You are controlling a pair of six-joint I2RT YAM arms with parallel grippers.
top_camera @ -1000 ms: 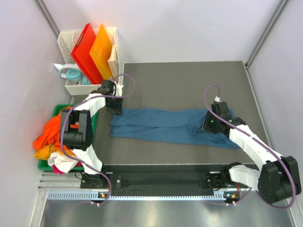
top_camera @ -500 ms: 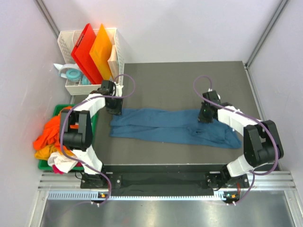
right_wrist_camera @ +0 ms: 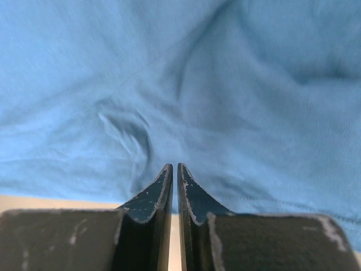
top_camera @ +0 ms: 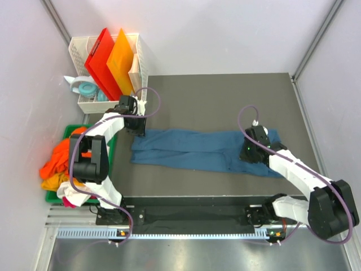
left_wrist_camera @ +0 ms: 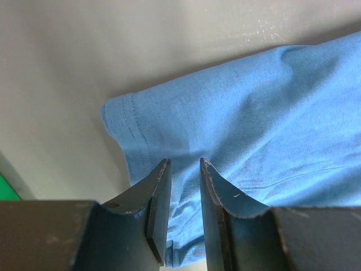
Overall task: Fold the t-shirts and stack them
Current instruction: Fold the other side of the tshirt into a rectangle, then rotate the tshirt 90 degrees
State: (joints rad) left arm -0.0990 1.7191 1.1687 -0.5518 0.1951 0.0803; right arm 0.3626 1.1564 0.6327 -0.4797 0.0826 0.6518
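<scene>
**Task item.** The teal-blue t-shirt (top_camera: 197, 149) lies flat on the dark surface (top_camera: 214, 101). It is drawn out into a long band running left to right across the near half. Its left end is just below the left end effector (top_camera: 136, 130). Its right end is under the right end effector (top_camera: 249, 153).

**Left end effector.** In the left wrist view the left end effector (left_wrist_camera: 184, 164) is released. The fingers stand slightly apart with a clear gap, and no cloth is seen between them. They hang over a stitched corner of the teal-blue t-shirt (left_wrist_camera: 271, 113). Bare surface (left_wrist_camera: 113, 45) shows beyond the hem.

**Right end effector.** In the right wrist view the right end effector (right_wrist_camera: 172, 165) is clenched to a hairline slit. The tips are just above the teal-blue t-shirt (right_wrist_camera: 254, 84). A small raised pucker of cloth lies to the left of the tips, and no fabric is pinched.

**Other stock.** The remaining t-shirts (top_camera: 59, 161), orange, yellow and white, sit in a loose heap. They spill over a green bin (top_camera: 113, 148) at the left edge, off the surface and well apart from the teal one.

**Surroundings.** A white basket (top_camera: 76, 42) at the far left corner holds a red board (top_camera: 98, 59) and an orange board (top_camera: 121, 56), both upright and leaning.
</scene>
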